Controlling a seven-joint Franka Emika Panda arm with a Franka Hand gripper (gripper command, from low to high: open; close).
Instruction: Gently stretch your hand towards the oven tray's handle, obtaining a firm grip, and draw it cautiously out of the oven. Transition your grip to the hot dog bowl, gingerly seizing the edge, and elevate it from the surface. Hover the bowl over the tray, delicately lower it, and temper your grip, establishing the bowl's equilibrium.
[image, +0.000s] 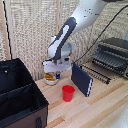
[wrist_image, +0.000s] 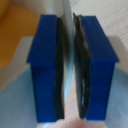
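Wooden table (image: 107, 107) bears one oven (image: 113, 55), one hot dog bowl (image: 50, 77), one red cup (image: 68, 93).

Arm (image: 67, 32) bent down, pincer (wrist_image: 69, 75) clamped

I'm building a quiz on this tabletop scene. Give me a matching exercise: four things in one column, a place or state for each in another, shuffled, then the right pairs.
Things:
1. hot dog bowl
2. red cup
3. oven tray
4. blue book

Places or states:
A. standing upright between cup and oven
B. pulled out in front of the oven
C. under the hand, its rim between the blue fingers
D. alone on the wood

Pairs: 1-C, 2-D, 3-B, 4-A
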